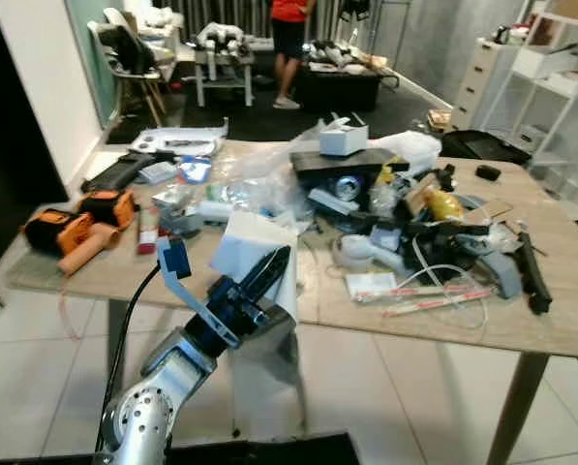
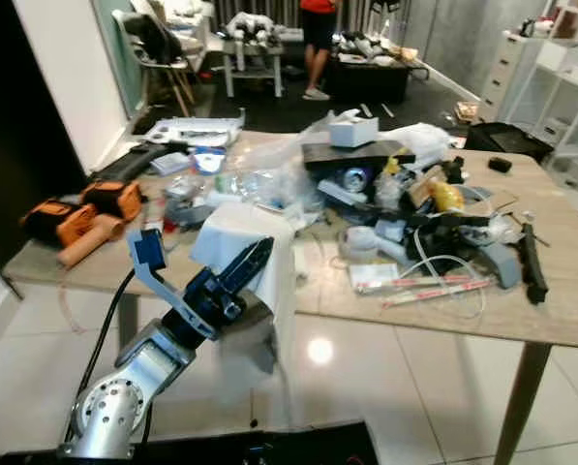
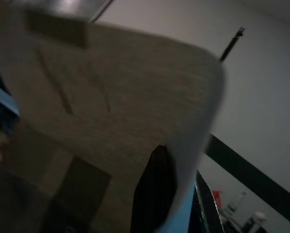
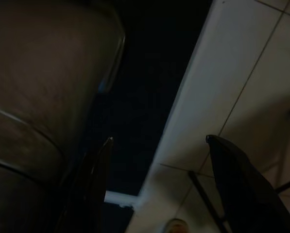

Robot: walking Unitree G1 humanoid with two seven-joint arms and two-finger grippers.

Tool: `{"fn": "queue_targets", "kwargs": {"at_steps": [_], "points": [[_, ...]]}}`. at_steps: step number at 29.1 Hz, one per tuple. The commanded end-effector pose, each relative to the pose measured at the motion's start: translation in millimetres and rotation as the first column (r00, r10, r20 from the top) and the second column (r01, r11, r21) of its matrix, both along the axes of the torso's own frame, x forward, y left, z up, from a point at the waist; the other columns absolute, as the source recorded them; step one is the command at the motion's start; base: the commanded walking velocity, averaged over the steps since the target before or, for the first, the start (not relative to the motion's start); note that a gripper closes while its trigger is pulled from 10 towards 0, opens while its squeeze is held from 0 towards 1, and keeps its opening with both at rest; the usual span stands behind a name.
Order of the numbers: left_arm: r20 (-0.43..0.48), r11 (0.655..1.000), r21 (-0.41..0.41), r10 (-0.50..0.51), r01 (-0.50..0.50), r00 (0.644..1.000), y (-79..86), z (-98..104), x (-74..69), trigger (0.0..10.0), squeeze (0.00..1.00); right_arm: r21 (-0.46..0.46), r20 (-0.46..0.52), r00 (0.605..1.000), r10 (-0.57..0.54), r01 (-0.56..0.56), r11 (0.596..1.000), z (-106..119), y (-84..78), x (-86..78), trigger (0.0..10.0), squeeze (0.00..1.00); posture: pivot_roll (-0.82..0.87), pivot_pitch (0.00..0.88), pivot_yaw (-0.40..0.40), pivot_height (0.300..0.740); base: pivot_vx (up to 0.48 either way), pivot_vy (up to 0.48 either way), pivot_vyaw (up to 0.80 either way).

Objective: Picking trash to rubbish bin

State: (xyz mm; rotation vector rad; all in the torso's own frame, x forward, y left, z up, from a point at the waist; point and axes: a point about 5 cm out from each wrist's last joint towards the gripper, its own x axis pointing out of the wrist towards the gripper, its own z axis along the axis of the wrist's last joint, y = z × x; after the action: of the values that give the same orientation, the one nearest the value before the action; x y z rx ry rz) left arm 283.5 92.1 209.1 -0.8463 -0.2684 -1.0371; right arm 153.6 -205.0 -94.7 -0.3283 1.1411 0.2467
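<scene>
- Left hand (image 1: 259,281) in lower centre of frame, closed on a white paper bag (image 1: 255,247); one black finger (image 3: 154,191) lies against the bag's wall in the left wrist view.
- Bag is held up in front of the near edge of the surface (image 1: 560,334), just below centre frame, its body hanging down toward the tiled floor (image 1: 385,397).
- Right hand (image 4: 157,187) hangs low and idle, fingers spread wide with nothing between them, pointing at floor tiles.
- Surface carries heavy clutter: orange tool (image 1: 76,228) at left, black box (image 1: 342,167) with a small white box (image 1: 345,136) on top at upper centre, cables and plastic wrap at centre right.
- Person (image 1: 290,39) stands in the room at top centre, well apart from the robot.
- No rubbish bin can be made out, so the bag likely needs carrying elsewhere.
- Risk: grip looks to be on a thin paper wall only; bag could slip or tear while walking.
- Risk: bag sits just beside the surface edge; a turn could snag it or drag clutter off.
- Risk: bag blocks part of the forward view, so floor obstacles may be missed.
</scene>
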Motion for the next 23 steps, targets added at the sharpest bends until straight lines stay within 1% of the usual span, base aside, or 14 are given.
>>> {"fn": "queue_targets", "kwargs": {"at_steps": [1,2,5,7,8,11,13,23], "points": [[-0.014,1.0,0.018,-0.02,0.021,1.0,-3.8,-7,-1.3,10.0,0.0,0.021,-0.023,1.0,-0.006,0.007,1.0,-3,4.8,-5.7,10.0,0.0,-0.1,0.116,0.022,0.74,-0.349,0.0,0.0],[-0.014,1.0,0.018,-0.02,0.021,1.0,-3.8,-7,-1.3,10.0,0.0,0.021,-0.023,1.0,-0.006,0.007,1.0,-3,4.8,-5.7,10.0,0.0,-0.1,0.116,0.022,0.74,-0.349,0.0,0.0],[-0.02,0.997,0.04,-0.057,0.058,0.998,-10.0,-15,-2.9,10.0,0.0,0.009,-0.028,1.0,0.009,-0.009,1.0,-3,4.7,-5.1,10.0,0.0,-0.1,0.112,0.018,0.74,0.0,0.0,0.0],[-0.02,0.996,0.051,-0.067,0.068,0.998,-12.9,-17,-3.7,10.0,0.0,0.003,-0.031,0.999,0.012,-0.012,1.0,-3,4.3,-5.0,10.0,0.0,-0.1,0.112,0.018,0.74,0.0,0.0,-0.78],[-0.017,0.995,0.062,-0.082,0.082,0.997,-17.5,-18,-5.1,10.0,0.0,-0.001,-0.033,0.999,0.009,-0.009,1.0,-3,3.3,-4.5,10.0,0.0,-0.11,0.109,0.018,0.74,0.0,0.0,-0.78],[-0.015,0.994,0.063,-0.092,0.092,0.996,-20.3,-19,-5.9,10.0,0.0,-0.005,-0.031,1.0,0.006,-0.006,1.0,-2,2.5,-3.7,10.0,0.0,-0.11,0.111,0.017,0.74,0.0,0.0,-0.78],[-0.015,0.992,0.073,-0.105,0.106,0.994,-25.4,-22,-7.2,10.0,0.0,-0.01,-0.029,1.0,0.003,-0.003,1.0,-2,1.5,-3.3,10.0,0.0,-0.11,0.113,0.016,0.74,0.0,0.0,-0.78],[-0.015,0.984,0.117,-0.134,0.135,0.991,-32.7,-30,-9.4,10.0,0.0,-0.015,-0.038,0.999,-0.002,0.001,1.0,-3,0.0,-6.4,10.0,0.0,-0.11,0.113,0.016,0.74,0.0,0.0,-0.78]]}}
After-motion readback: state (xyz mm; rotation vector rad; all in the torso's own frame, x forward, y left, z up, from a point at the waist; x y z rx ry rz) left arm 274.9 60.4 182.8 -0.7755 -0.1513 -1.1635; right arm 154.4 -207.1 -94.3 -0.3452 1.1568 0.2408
